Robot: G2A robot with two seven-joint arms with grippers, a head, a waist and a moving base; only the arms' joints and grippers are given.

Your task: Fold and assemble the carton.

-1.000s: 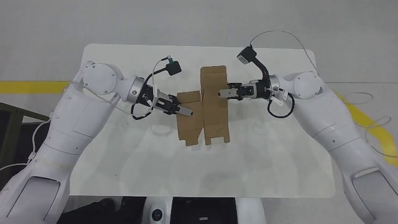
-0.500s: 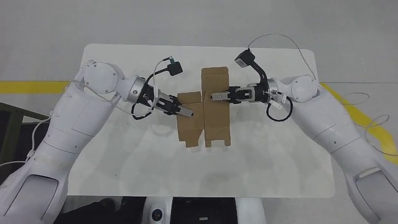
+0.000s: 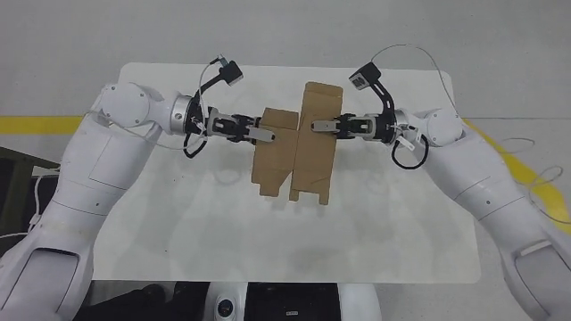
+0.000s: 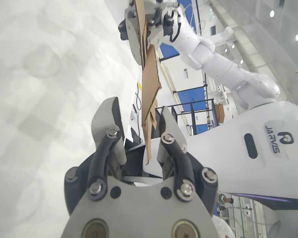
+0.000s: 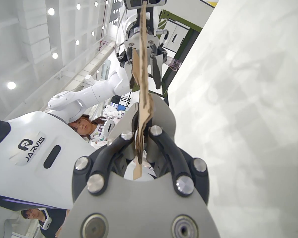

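Two grippers meet one flattened brown carton [image 3: 299, 156] in the top view, where we see it held over the middle of the white table [image 3: 178, 232], its long panels running from the far side towards the robot. We find the left gripper [image 3: 261, 133] at the carton's left edge and the right gripper [image 3: 314, 127] reaching onto the taller right panel, both near the far end. From above we cannot tell how wide either pair of fingers stands, since the board covers whatever lies beneath it. In the left wrist view we see the carton [image 4: 150, 80] edge-on and clear of the table, its near corner passing between the fingers [image 4: 168, 125] of the left gripper [image 4: 139, 105]. These stand well apart, with the board close against one and a wide gap to the other, so nothing is clamped. Farther off, the right gripper [image 4: 144, 35] has the board between its pads, and the carton's far end is cut off by the frame. In the right wrist view the carton [image 5: 144, 95] again shows only as a thin edge, so we cannot make out its folds. The right gripper [image 5: 147, 107] has its fingers [image 5: 164, 117] drawn in narrow, pinching that edge. Beyond, the left gripper [image 5: 143, 75] straddles the board with its fingers apart.
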